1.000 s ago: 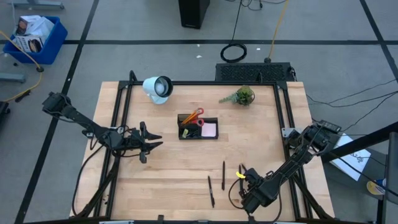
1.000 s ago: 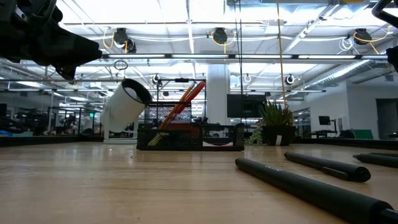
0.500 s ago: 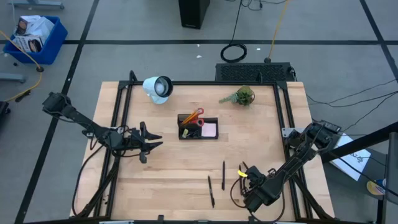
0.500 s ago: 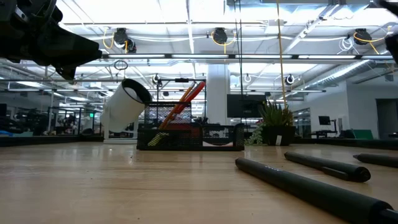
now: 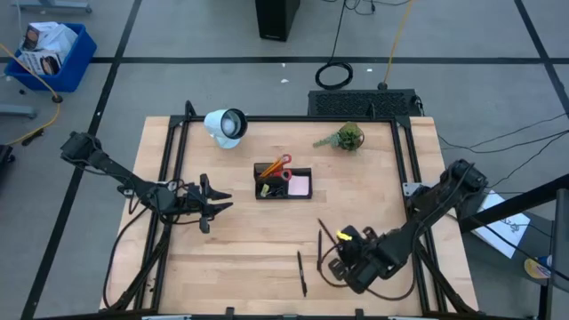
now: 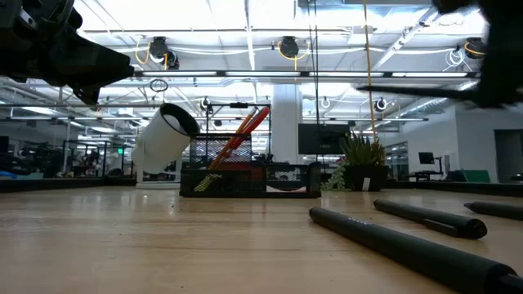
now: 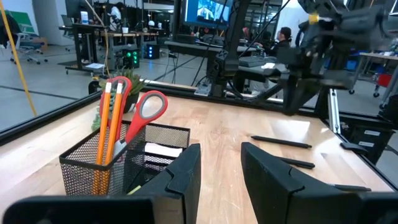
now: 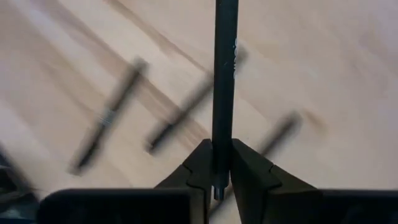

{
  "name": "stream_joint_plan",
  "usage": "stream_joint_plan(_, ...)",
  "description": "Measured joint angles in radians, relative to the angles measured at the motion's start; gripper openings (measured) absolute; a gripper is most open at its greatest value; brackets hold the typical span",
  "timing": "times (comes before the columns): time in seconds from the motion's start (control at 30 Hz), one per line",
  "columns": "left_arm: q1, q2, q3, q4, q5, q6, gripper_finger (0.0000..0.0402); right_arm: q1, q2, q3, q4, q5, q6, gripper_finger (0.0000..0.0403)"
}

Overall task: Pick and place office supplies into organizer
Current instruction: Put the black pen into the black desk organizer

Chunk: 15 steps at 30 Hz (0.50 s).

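The organizer [image 5: 284,182] at the surface's centre already holds scissors [image 5: 277,166], pencils and a pink pad, the right gripper [image 5: 348,242] at five o'clock clamps one pen [image 8: 224,74], the narrowly parted left gripper [image 5: 218,200] holds nothing, and three pens [image 5: 301,272] remain loose

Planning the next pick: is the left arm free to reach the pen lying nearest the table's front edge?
Probably yes: the left hand holds nothing, and bare table lies between it and that pen.
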Motion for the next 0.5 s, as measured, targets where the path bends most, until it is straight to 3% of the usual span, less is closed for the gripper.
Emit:
stream_joint_plan(0.27,0.0,0.0,0.0,0.0,0.0,0.0,0.0118,-0.1,-0.012,0.0,0.367,0.092,-0.368,0.0035)
stream_joint_plan(0.5,0.0,0.0,0.0,0.0,0.0,0.0,0.0118,-0.186,-0.012,0.0,0.562,0.153,-0.66,0.0033)
